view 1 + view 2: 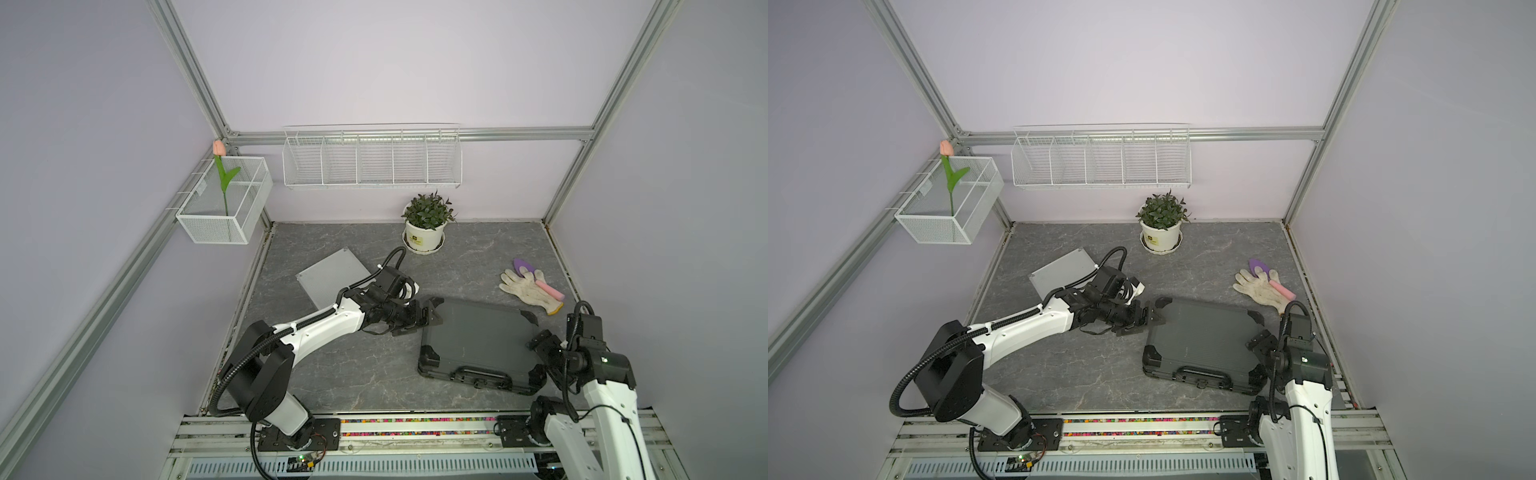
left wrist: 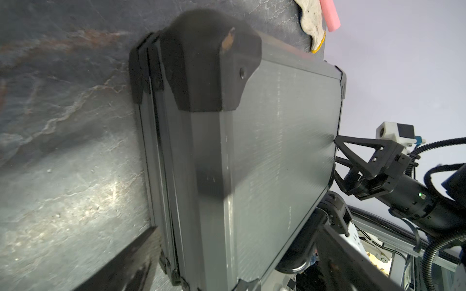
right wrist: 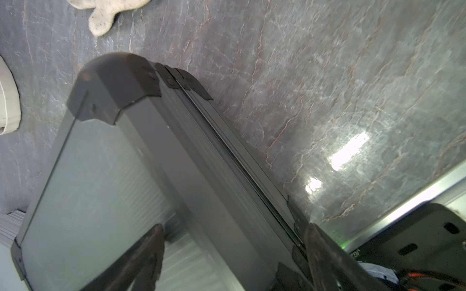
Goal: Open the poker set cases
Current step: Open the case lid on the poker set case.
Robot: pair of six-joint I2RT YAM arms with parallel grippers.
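1. Grey marble table (image 1: pixel 353 370): we see both cases lying on it.
2. Wire rack (image 1: pixel 372 162) on the back wall. Mesh basket (image 1: pixel 224 208) on the left frame holds a fake tulip (image 1: pixel 219 148).
3. Dark grey case (image 1: pixel 478 340): front right of centre, lying flat, lid down, handle side facing our base.
4. Silver case (image 1: pixel 330 274): rear left, flat, its near corner hidden under the left arm (image 1: pixel 324 324). It sits apart from the dark one.
5. Left gripper (image 1: pixel 420 319): jaws spread wide, straddling the dark case's far left corner, not clamped on it.
6. Right gripper (image 2: pixel 336 148): jaws spread at the same case's right edge. One fingertip is on the lid, the other by the side wall. We see no clamp.
7. Potted plant (image 1: pixel 426 224): by the back wall.
8. Work glove (image 1: pixel 530 291): rear right, with a small trowel (image 1: pixel 549 290) lying on it.
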